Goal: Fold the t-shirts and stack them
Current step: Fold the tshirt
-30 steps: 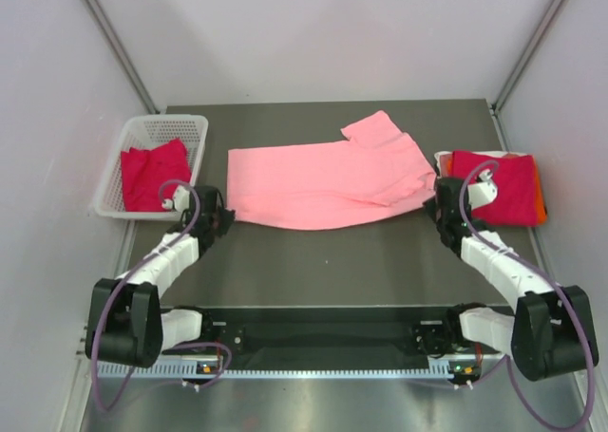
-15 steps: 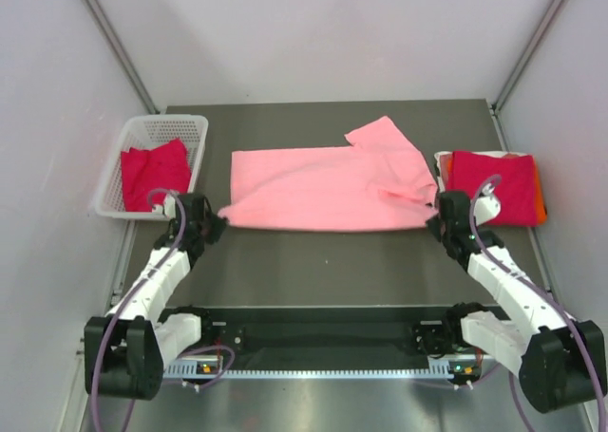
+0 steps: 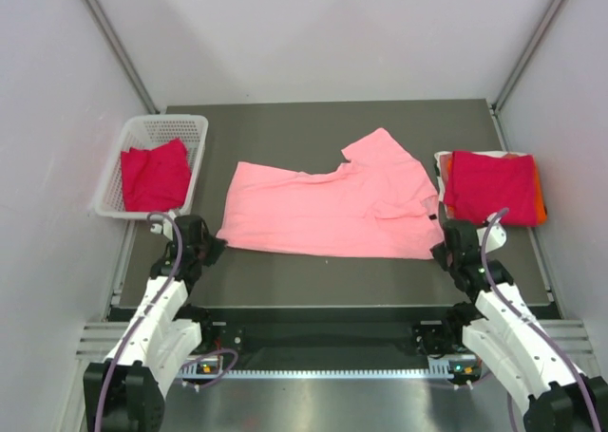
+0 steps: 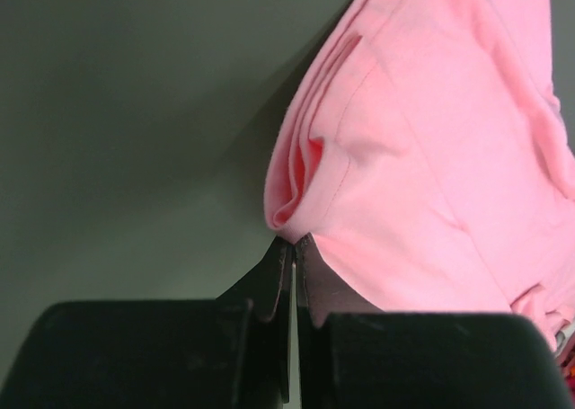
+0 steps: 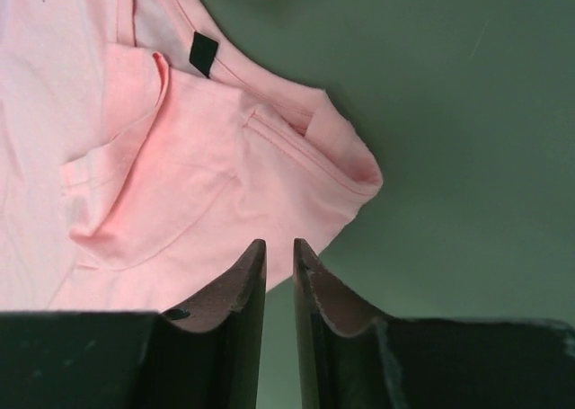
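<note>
"Well, what is the biggest thing here?"

"The walls [image 3: 332, 33]. They are pale and plain. Next comes the surface [image 3: 323, 285]. It is dark gray and flat."

"Where is the pink t-shirt [image 3: 328, 204]?"

"It lies spread out in the middle of the surface. It is a bit wrinkled, and one sleeve sticks up at the far right."

"And the red ones?"

"A folded red stack [image 3: 489, 187] sits at the right edge, just beside the pink t-shirt. An orange edge [image 3: 540, 207] peeks out on its right and a white edge [image 3: 442, 159] on its left. One more red t-shirt [image 3: 152, 178] is bunched up in the white basket [image 3: 161, 123] on the left."

"What are the arms doing?"

"The left gripper [image 4: 294, 245] is pressed together and pinches the near left corner of the pink t-shirt. The right gripper [image 5: 279, 247] has a thin gap between its fingers and holds nothing. Its tips are just beside the collar end of the shirt."

"Any words to read?"

"There is a small black tag [image 5: 202, 53] inside the collar. I cannot read anything on it."
</note>
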